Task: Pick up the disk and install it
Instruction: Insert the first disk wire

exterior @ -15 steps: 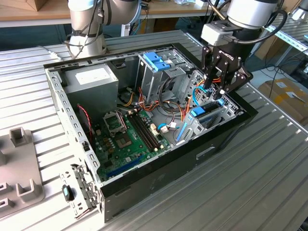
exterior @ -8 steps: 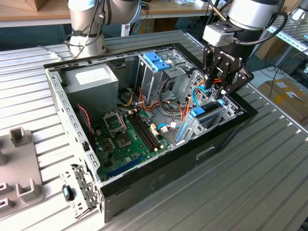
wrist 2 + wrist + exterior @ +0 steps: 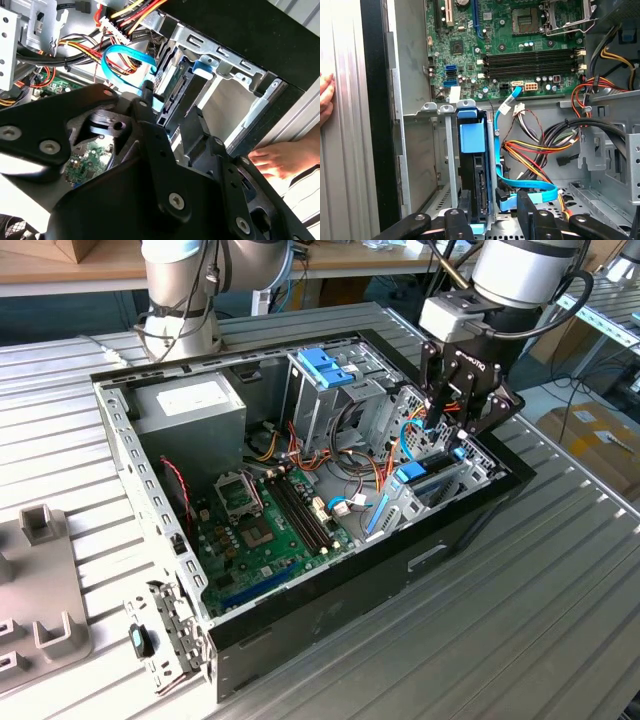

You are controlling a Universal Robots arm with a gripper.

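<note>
Where the drive bay sits at the case's (image 3: 140, 470) end on the exterior view's right, the disk (image 3: 472, 137) stands on edge in its slot, light blue rail uppermost. Gripper (image 3: 450, 445) hangs over that end of the case, jaws apart, one to each side of the disk's edge; whether they touch it cannot be told. Flat blue cable (image 3: 530, 187) loops inside the case just beside the disk. Green motherboard (image 3: 265, 530) lies mid-case. A person's hand (image 3: 282, 157) rests just outside the case wall nearest the bay.
</note>
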